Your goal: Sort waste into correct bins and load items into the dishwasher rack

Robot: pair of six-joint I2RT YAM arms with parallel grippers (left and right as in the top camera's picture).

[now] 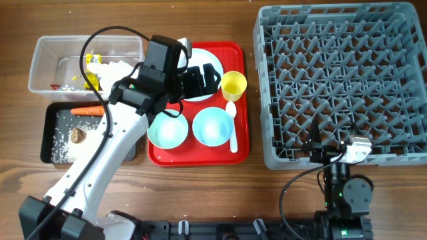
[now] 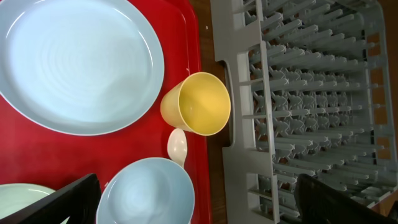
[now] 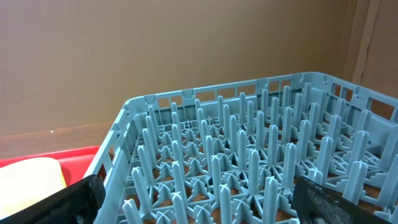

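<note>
I am hovering my left hand (image 1: 212, 79) over the blue plate (image 1: 202, 56), which is lying at the far side of the red tray (image 1: 193, 155). Its fingers are standing spread wide and gripping nothing. The yellow cup (image 1: 233, 85) is standing mouth up just right of the plate. Nearer on the tray, the left bowl (image 1: 167, 131) and the right bowl (image 1: 213, 126) are sitting side by side. The white spoon (image 1: 233, 131) is lying along the tray's right edge, just beside the right bowl.

The dishwasher rack (image 1: 340, 80) is sitting on the counter (image 1: 200, 190) to the right of the tray. I am holding my right hand (image 1: 332, 148) at its near edge, fingers spread wide and gripping nothing.

At the far left, the clear tub (image 1: 47, 67) is holding crumpled tissue (image 1: 115, 67), a yellow wrapper (image 1: 91, 80) and a red wrapper (image 1: 57, 87). Just nearer, the black tray (image 1: 48, 133) is carrying the carrot (image 1: 87, 111), the brown lump (image 1: 79, 135) and rice grains (image 1: 63, 151).
</note>
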